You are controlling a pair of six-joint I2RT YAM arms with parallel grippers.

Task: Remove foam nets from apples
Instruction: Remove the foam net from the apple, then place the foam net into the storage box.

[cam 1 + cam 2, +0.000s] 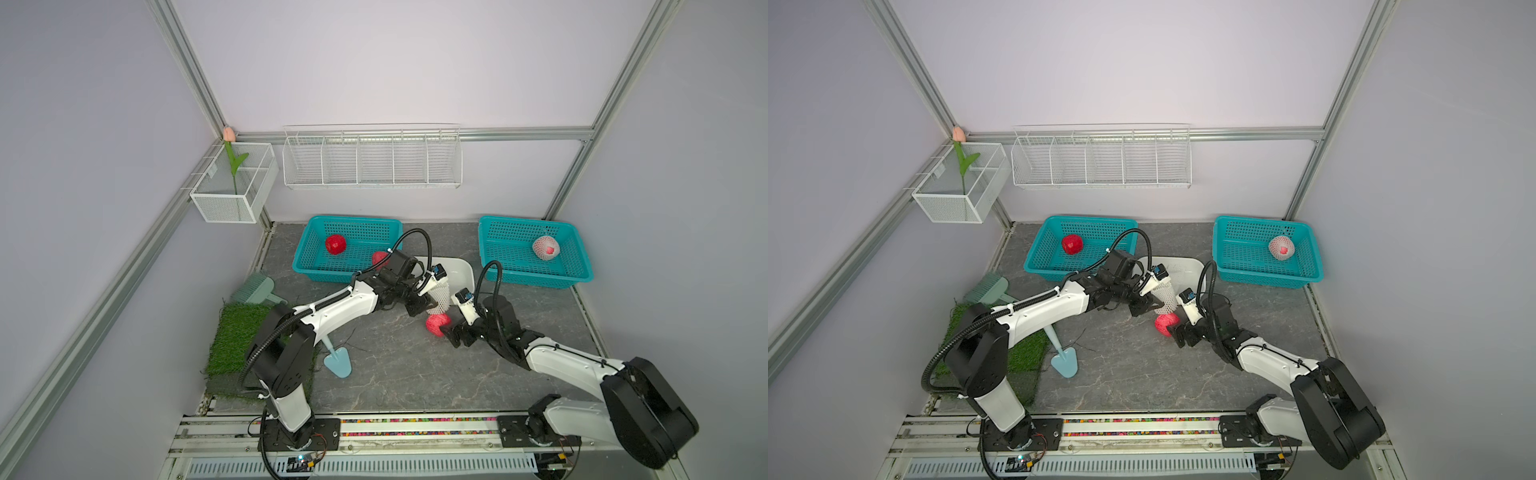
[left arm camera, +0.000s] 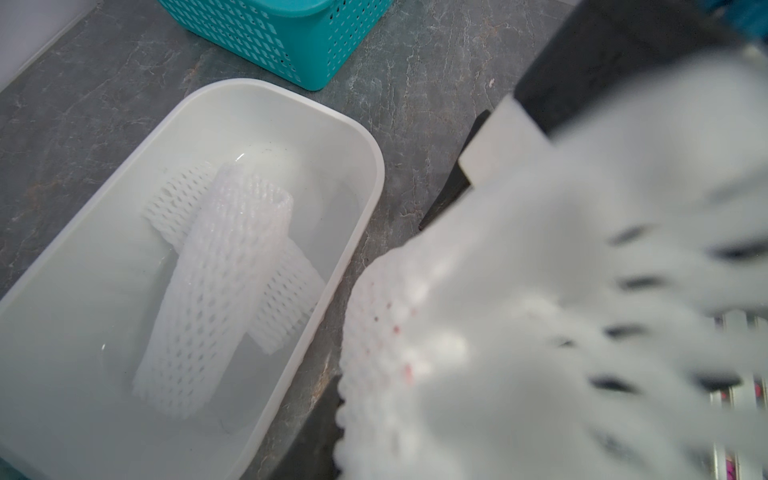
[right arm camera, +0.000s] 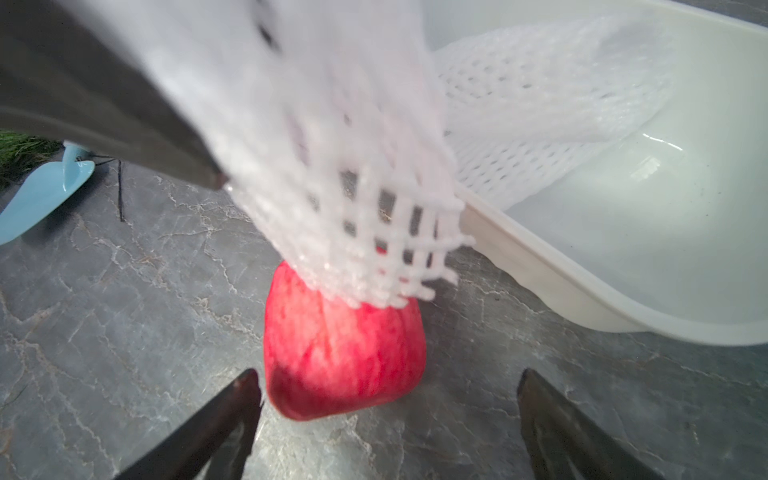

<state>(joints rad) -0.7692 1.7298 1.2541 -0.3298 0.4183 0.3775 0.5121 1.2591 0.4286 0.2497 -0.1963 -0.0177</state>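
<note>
White wire mesh forms the box (image 1: 226, 203) at the upper left of both top views, and a pink tulip (image 1: 229, 134) is stood in it. Lower on the left, a grass mat (image 1: 232, 340) and a light blue trowel (image 1: 337, 363) are laid on the grey marbled bench (image 1: 395, 374). Left of centre, a teal basket (image 1: 307, 249) is seen with a bare deep red apple (image 1: 335, 244) inside. Another red apple (image 1: 379, 257) in it is half hidden by the left arm.

At the centre, the left end effector (image 1: 427, 297) is closed on a white foam net (image 1: 439, 296), which is held up, stretched and empty, beside a white tub (image 1: 457, 270). Two more foam nets (image 2: 220, 266) are laid crossed inside that tub, as the left wrist view shows.

Just below the held net, a pinkish-red apple (image 1: 437, 325) is rested bare on the bench. The net's lower rim is at the apple's top, and contact cannot be told. The right end effector (image 3: 388, 386) is spread wide, its fingers (image 3: 232, 411) set either side of this apple without gripping it.

At the right of both top views, a second basket (image 1: 507, 257) of the same teal is seen, and a netted apple (image 1: 545, 247) is laid inside it.
</note>
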